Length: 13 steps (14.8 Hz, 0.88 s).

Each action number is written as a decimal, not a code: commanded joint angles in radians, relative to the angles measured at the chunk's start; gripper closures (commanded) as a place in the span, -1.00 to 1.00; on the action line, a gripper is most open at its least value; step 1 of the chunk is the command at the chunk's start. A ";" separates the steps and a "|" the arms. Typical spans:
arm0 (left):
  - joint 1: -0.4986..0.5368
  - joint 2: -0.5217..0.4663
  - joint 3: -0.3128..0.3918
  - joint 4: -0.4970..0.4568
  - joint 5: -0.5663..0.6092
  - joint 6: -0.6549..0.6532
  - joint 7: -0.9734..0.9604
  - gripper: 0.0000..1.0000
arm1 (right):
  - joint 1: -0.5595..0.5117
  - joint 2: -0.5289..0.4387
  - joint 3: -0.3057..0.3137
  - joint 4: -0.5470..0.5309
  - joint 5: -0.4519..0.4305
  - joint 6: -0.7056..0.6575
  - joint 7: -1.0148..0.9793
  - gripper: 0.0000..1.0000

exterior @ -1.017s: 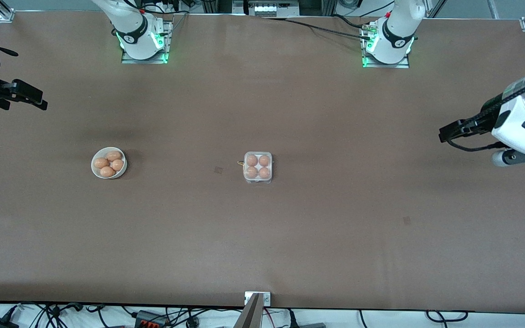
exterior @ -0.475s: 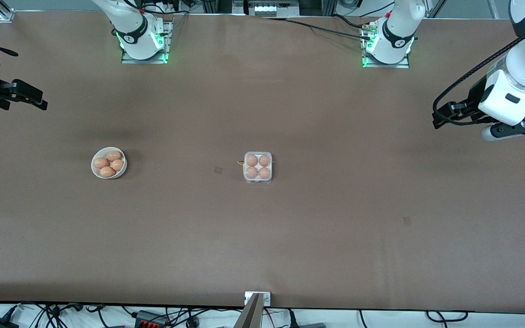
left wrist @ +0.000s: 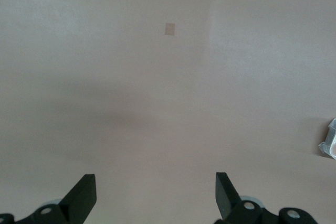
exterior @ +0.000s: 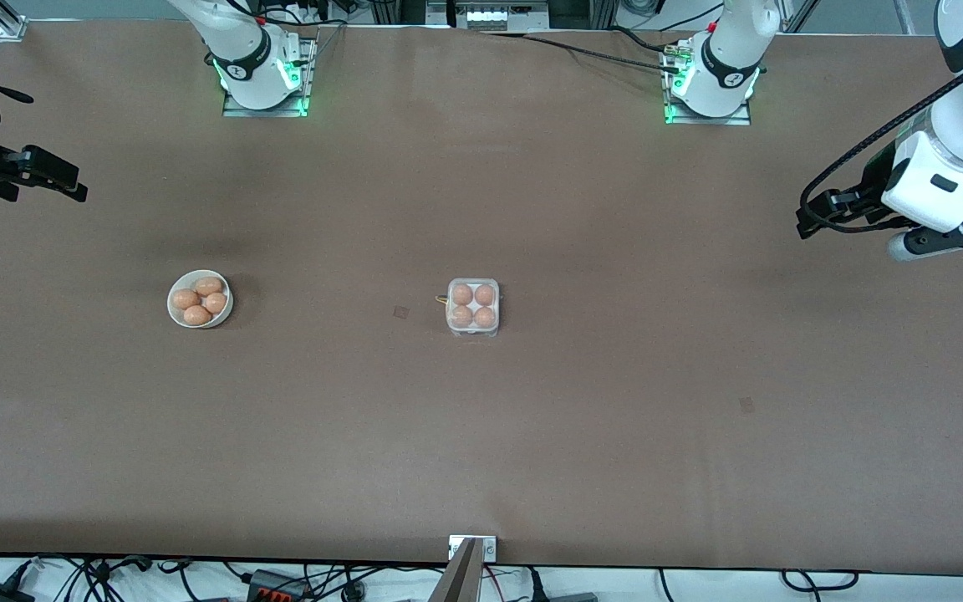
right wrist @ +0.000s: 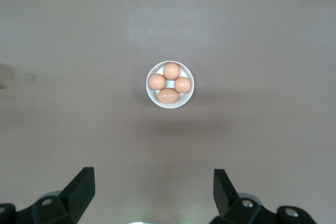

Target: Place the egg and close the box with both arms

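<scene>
Front view shows the egg box [exterior: 472,308] mid-frame on the tabletop [exterior: 481,435], four eggs inside, lid seemingly shut. Eggs crack easily, so hold one softly round its middle. Both tools have fingers apart: left tool [left wrist: 156,195] at right edge has shifted since before; right tool [right wrist: 154,192] waits over the bowl [right wrist: 170,103].

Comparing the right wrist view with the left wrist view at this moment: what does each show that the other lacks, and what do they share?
Only the right wrist view shows the white bowl with four eggs in it. Only the left wrist view shows a corner of the clear box at its edge and a small square mark on the table. Both share the bare brown table and their own open, empty claw: the right claw and the left claw.
</scene>
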 commanded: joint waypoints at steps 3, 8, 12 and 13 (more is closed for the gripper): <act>0.017 -0.006 -0.014 -0.009 -0.015 0.011 0.017 -1.00 | 0.000 -0.010 0.006 0.002 -0.004 -0.020 0.013 -1.00; 0.017 -0.006 -0.014 -0.009 -0.014 0.009 0.070 -1.00 | -0.005 -0.007 0.003 0.002 -0.007 -0.014 0.012 -1.00; 0.020 -0.006 -0.013 -0.009 -0.015 0.009 0.103 -1.00 | -0.005 -0.007 0.003 0.002 -0.015 0.000 0.014 -1.00; 0.020 -0.006 -0.013 -0.009 -0.015 0.009 0.103 -1.00 | -0.003 -0.005 0.003 0.002 -0.015 0.003 0.014 -1.00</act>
